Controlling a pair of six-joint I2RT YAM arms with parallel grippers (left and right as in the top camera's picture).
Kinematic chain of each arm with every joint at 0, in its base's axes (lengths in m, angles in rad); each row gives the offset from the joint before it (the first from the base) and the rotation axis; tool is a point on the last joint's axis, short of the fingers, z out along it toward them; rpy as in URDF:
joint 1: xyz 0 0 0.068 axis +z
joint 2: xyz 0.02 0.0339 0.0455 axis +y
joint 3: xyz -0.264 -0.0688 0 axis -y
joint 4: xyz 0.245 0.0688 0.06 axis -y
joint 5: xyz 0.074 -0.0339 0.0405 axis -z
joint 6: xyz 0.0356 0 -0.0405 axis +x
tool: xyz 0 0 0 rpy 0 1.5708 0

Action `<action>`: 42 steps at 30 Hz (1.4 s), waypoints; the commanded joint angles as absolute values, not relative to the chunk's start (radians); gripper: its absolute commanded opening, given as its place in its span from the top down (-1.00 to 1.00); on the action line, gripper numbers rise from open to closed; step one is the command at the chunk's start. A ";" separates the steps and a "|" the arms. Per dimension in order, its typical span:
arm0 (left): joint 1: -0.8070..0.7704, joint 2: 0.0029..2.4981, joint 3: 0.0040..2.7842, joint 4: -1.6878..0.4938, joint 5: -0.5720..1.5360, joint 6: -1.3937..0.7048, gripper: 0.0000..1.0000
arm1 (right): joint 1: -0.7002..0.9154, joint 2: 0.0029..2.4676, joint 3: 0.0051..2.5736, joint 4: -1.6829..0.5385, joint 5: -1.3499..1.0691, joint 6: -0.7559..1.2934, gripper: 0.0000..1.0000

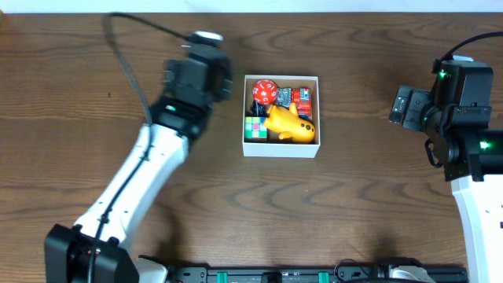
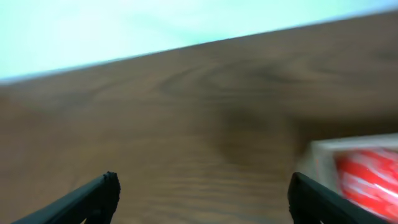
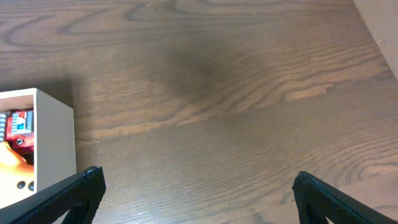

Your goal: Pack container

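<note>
Dark brown wood grain, smooth and faintly glossy, covers the table point(image 1: 78, 118). At the left, the left pincer point(image 2: 204, 183) hangs over bare wood just beside the box. Its black fingers stand wide apart with nothing between them.

The container point(image 1: 280, 149) sits at the table's middle, between the two arms. It is a small square open-top box with thin matte white walls and a tan inside. Packed in it are a multicoloured puzzle cube point(image 1: 255, 128) with hard flat faces, a red many-sided die point(image 1: 265, 93) with white marks, a rounded yellow plastic toy point(image 1: 289, 124) lying across the others, and a boxy red toy point(image 1: 301, 101) at the back. They crowd the floor, touching one another.

Well off to the right, the right pincer point(image 3: 198, 177) also gapes empty above the table.

No loose toy shows on the wood in any view, so the packing looks complete or nearly so. I see no lid, so whether closing remains I cannot tell.
</note>
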State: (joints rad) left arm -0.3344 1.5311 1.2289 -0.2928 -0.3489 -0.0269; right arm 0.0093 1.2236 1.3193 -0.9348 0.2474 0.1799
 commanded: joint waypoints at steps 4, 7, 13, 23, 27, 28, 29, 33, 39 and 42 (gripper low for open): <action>-0.186 1.520 1.224 -0.308 -0.387 -0.136 -0.89 | 0.001 1.224 1.330 -0.936 0.257 0.194 -0.99; -0.136 1.520 1.224 -0.318 -0.387 -0.136 -0.96 | 0.001 1.224 1.329 -0.936 0.257 0.194 -0.98; -0.105 1.520 1.223 -0.345 -0.387 -0.136 -0.96 | 0.001 1.224 1.329 -0.936 0.257 0.194 -0.98; -0.106 1.520 1.223 -0.348 -0.386 -0.136 -0.96 | 0.001 1.224 1.329 -0.936 0.257 0.194 -0.97; -0.106 1.520 1.223 -0.348 -0.386 -0.136 -0.96 | 0.001 1.224 1.329 -0.936 0.257 0.194 -0.98; -0.106 1.520 1.223 -0.348 -0.387 -0.136 -0.96 | 0.001 1.224 1.330 -0.936 0.257 0.194 -0.98; -0.106 1.520 1.223 -0.348 -0.386 -0.136 -0.96 | 0.001 1.224 1.329 -0.936 0.257 0.194 -0.99; -0.106 1.520 1.223 -0.348 -0.387 -0.136 -0.96 | 0.001 1.224 1.329 -0.936 0.257 0.194 -0.98; -0.106 1.520 1.223 -0.348 -0.386 -0.136 -0.96 | 0.001 1.227 1.329 -0.936 0.257 0.194 -0.98; -0.106 1.520 1.223 -0.348 -0.386 -0.136 -0.96 | 0.003 1.224 1.325 -0.938 0.257 0.194 -0.99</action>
State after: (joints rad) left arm -0.1081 1.5311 1.2289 -0.3420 -0.3737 -0.1307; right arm 0.0093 1.2240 1.3193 -0.9348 0.2474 0.1799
